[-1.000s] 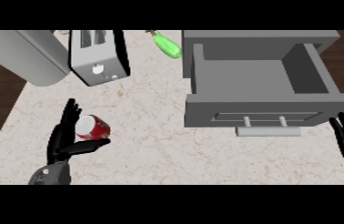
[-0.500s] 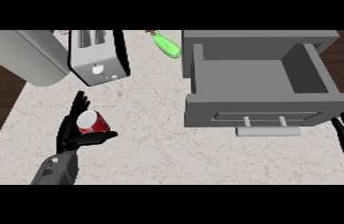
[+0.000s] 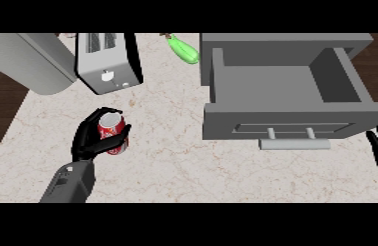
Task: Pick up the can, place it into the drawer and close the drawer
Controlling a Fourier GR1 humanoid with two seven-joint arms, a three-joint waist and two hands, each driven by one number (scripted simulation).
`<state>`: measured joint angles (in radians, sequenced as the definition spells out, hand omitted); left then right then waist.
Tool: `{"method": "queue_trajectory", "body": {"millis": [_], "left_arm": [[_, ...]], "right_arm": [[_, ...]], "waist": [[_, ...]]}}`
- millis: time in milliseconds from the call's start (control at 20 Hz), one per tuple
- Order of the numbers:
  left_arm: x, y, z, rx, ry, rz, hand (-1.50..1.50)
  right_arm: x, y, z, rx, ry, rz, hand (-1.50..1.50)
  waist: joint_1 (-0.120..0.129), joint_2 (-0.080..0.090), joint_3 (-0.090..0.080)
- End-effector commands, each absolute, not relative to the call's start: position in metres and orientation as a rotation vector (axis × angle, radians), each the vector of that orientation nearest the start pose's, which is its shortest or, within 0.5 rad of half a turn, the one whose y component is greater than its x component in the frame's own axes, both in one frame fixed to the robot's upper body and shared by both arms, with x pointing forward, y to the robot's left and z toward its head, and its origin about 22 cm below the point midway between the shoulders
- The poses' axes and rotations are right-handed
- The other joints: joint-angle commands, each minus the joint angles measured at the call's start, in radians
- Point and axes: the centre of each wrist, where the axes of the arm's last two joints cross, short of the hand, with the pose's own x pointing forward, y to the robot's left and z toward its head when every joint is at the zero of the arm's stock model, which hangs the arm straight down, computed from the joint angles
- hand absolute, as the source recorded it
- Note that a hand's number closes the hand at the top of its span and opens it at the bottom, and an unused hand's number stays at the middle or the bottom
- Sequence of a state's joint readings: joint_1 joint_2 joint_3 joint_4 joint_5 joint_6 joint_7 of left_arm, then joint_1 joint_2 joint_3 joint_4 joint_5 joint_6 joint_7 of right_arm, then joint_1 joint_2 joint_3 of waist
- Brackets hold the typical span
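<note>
Head view: the left robot hand (image 3: 88, 144) curls round the red can (image 3: 112, 135), upright on the desk (image 3: 192, 165), well left of the open grey drawer (image 3: 280, 122). Only a dark sliver of the right robot hand (image 3: 373, 146) shows, just right of the drawer's front, so I cannot tell its state.

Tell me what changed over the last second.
The left hand took hold: its fingers, open beside the can before, now curl round the can, which has shifted slightly toward the drawer. The drawer is still open, and the toaster and the green object have not moved.
</note>
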<state>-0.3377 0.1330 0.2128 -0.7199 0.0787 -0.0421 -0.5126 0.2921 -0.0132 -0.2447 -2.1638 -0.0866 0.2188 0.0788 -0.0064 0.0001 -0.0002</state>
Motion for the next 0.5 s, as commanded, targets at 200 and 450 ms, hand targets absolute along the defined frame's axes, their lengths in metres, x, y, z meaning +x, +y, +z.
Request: {"method": "queue_trajectory", "body": {"millis": [200,450], "left_arm": [[0.275,0.288,-0.107,0.093,-1.588,0.14,1.5],[0.287,0.281,-0.075,0.1,-1.647,0.155,1.5]], "right_arm": [[0.147,-0.311,0.091,-0.18,-1.827,-0.025,-1.5],[0.157,-0.295,0.083,-0.158,-1.82,-0.029,-1.5]], "waist": [[0.003,-0.001,0.0],[0.006,-0.001,0.001]]}}
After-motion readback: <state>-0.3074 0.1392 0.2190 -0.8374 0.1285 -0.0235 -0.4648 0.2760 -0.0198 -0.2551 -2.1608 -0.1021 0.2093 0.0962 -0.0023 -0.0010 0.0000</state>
